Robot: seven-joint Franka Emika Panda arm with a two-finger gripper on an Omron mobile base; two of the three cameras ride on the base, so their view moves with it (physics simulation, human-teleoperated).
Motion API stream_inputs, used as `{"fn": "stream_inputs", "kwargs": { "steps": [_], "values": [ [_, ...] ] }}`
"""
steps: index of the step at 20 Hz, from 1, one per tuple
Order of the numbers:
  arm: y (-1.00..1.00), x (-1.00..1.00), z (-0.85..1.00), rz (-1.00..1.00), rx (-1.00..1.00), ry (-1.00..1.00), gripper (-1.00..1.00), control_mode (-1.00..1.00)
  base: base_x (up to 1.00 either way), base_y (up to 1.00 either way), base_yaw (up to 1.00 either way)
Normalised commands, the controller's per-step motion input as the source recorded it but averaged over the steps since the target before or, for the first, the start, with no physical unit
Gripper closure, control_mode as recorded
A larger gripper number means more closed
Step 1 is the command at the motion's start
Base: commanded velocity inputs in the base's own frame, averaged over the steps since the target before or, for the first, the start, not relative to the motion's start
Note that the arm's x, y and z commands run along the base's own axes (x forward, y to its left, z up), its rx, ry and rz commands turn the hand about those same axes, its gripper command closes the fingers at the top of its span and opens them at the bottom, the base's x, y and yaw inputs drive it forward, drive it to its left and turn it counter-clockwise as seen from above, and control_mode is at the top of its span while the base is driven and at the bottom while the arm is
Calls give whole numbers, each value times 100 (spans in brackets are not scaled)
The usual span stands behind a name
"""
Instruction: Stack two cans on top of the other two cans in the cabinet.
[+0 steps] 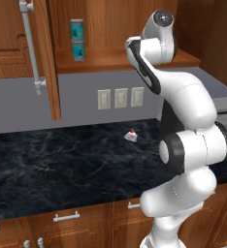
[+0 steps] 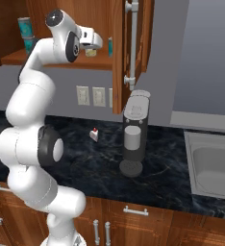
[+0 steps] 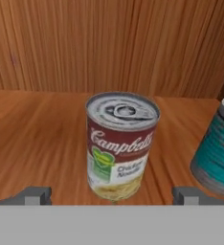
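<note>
Left base view: on the cabinet shelf [image 1: 110, 60], two teal cans [image 1: 77, 39] already stand one on the other at the shelf's left end, so one stack looks done. The arm's hand reaches onto the shelf further right. Below the shelf a small red-and-white object [image 1: 130, 135] lies on the dark counter [image 1: 52, 164].

Right base view: the gripper [image 2: 93, 48] is at the shelf, with the open cabinet door [image 2: 131, 48] just right of it; a wide swing could strike that door. A coffee machine [image 2: 135, 134] stands on the counter below the door.

Hand view: the fingertips [image 3: 35, 195] stand wide apart and empty, either side of the soup can [image 3: 121, 146] on the shelf. Another teal can [image 3: 217, 153] stands near on its right. Closing off-centre could tip the soup can, or the right finger could knock the teal can.
</note>
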Motion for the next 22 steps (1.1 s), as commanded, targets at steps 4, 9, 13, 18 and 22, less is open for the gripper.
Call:
{"fn": "stream_inputs", "kwargs": {
  "steps": [4, 9, 13, 18, 22],
  "values": [
    [-3, 25, -1, 0, 0, 0, -100, -100, 0, 0, 0],
    [-9, 21, 0, 0, 0, 1, -100, -100, 0, 0, 0],
    [-9, 13, 0, 0, 0, 2, -100, -100, 0, 0, 0],
    [0, 8, -4, 0, 0, 4, -100, -100, 0, 0, 0],
    [0, 11, -5, 0, 0, 3, -100, -100, 0, 0, 0]
  ]
}}
